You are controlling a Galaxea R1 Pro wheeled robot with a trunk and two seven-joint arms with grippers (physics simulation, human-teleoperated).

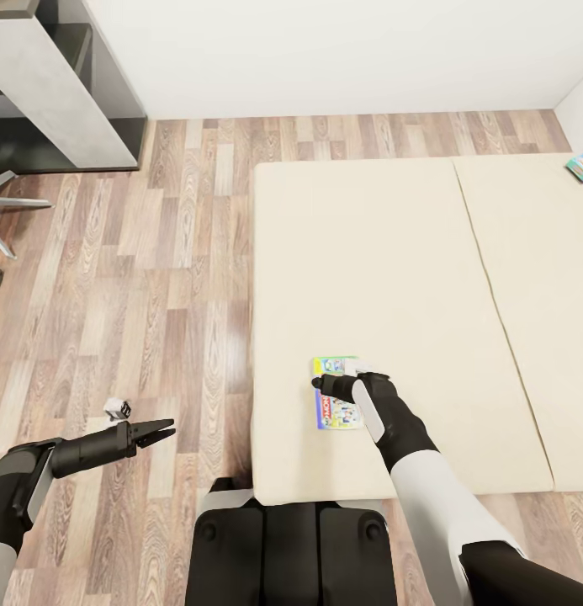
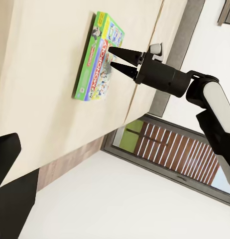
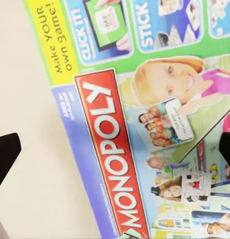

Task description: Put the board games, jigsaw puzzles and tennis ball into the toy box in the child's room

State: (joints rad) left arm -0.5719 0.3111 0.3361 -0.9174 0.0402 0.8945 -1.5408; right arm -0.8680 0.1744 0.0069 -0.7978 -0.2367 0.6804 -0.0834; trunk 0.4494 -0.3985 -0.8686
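Head view shows our right gripper (image 1: 325, 385) right over the Monopoly board game (image 1: 336, 404), which lies flat on the bed (image 1: 384, 252) near its edge. From the left wrist view, the right gripper's two fingers are spread a little apart, pointing at the box and very near it; we cannot tell if they touch it yet.

To do this well, we think we should go down slowly, put one finger on each side of an edge of the box, and only then squeeze. A flat box is hard to grab from the top, so sliding it to the bed's edge may help.

Our right arm reaches forward over the mattress, bent down at the wrist. Our left gripper (image 1: 161, 435) is well away to the side, over the wood floor (image 1: 156, 252), held low with its fingers open and holding nothing. A second game box (image 1: 582, 165) lies far off, beyond the right gripper, at the bed's other end.
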